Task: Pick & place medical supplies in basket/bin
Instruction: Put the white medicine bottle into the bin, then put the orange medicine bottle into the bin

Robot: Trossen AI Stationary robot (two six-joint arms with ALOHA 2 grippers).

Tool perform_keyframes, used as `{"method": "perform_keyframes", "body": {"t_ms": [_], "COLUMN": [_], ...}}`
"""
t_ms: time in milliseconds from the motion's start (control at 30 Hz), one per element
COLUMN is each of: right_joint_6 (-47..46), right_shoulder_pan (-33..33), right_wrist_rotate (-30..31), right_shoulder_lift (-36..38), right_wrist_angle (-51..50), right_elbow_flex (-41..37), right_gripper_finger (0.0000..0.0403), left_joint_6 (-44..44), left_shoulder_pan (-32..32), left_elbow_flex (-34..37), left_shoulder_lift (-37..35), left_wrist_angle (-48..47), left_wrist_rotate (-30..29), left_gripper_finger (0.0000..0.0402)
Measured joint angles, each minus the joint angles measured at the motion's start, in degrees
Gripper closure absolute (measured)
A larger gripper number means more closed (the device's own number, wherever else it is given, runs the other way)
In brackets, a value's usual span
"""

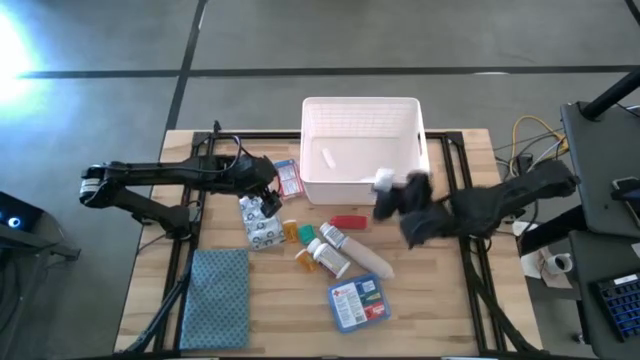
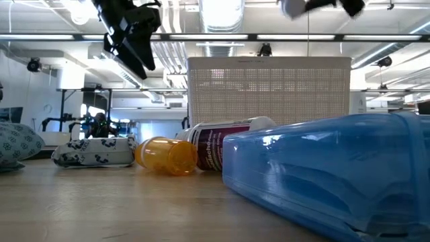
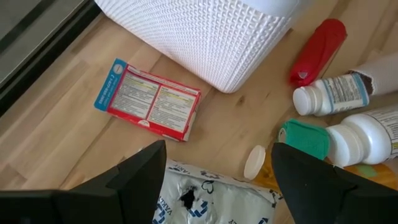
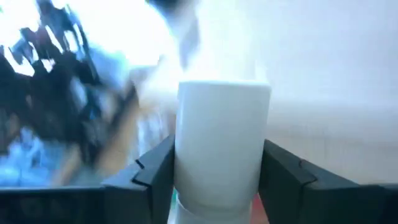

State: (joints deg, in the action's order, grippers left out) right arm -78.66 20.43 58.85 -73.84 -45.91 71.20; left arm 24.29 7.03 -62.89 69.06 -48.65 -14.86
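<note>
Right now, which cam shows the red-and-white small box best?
Left wrist view: the flat red-and-white cardboard box lies fully in sight, label up, beside the white perforated plastic bin. The high view shows it small, left of the bin. Low and right wrist views don't show it.

High view looks down at a slant on the tabletop [image 1: 420, 300]. Low view sits at its surface, facing the bin [image 2: 269, 91], which the left wrist view sees close
</note>
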Motion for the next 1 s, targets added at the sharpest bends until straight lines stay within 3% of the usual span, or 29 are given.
{"method": "perform_keyframes", "body": {"t_ms": [67, 100, 300, 467, 800, 867, 1000], "right_joint_6": [5.5, 8.2, 24.6, 26.5, 29.9, 29.9, 32.2], "right_shoulder_pan": [-3.3, -6.0, -26.4, -37.0, -38.0, -38.0, -37.9], "right_wrist_rotate": [5.6, 5.2, -16.7, -27.8, -33.7, -34.9, -36.2], "right_shoulder_lift": [1.7, 2.4, 2.3, 0.9, 1.4, 1.4, 1.3], "right_wrist_angle": [-0.8, -1.3, -2.1, -1.7, -6.5, -8.3, -10.5], "right_elbow_flex": [3.2, 4.5, 7.6, 8.3, 8.3, 8.2, 7.7], "right_gripper_finger": [0.0192, 0.0178, 0.0107, 0.0071, 0.0057, 0.0060, 0.0065], "left_joint_6": [0.0, 0.0, 2.2, 11.1, 21.8, 16.7, -3.6], "left_shoulder_pan": [0.0, 0.0, 0.0, 0.3, 1.2, -0.2, -6.0], "left_elbow_flex": [0.0, 0.0, 1.1, 4.6, 9.1, 8.3, 7.4], "left_shoulder_lift": [0.0, 0.0, 0.0, 0.2, 0.2, 0.2, 0.3], "left_wrist_angle": [0.2, 0.2, 0.3, 1.1, -1.0, 1.1, 9.0], "left_wrist_rotate": [0.0, 0.0, 0.0, -0.1, 1.5, 2.7, 9.2], "left_gripper_finger": [0.0132, 0.0132, 0.0132, 0.0132, 0.0132, 0.0132, 0.0132]}}
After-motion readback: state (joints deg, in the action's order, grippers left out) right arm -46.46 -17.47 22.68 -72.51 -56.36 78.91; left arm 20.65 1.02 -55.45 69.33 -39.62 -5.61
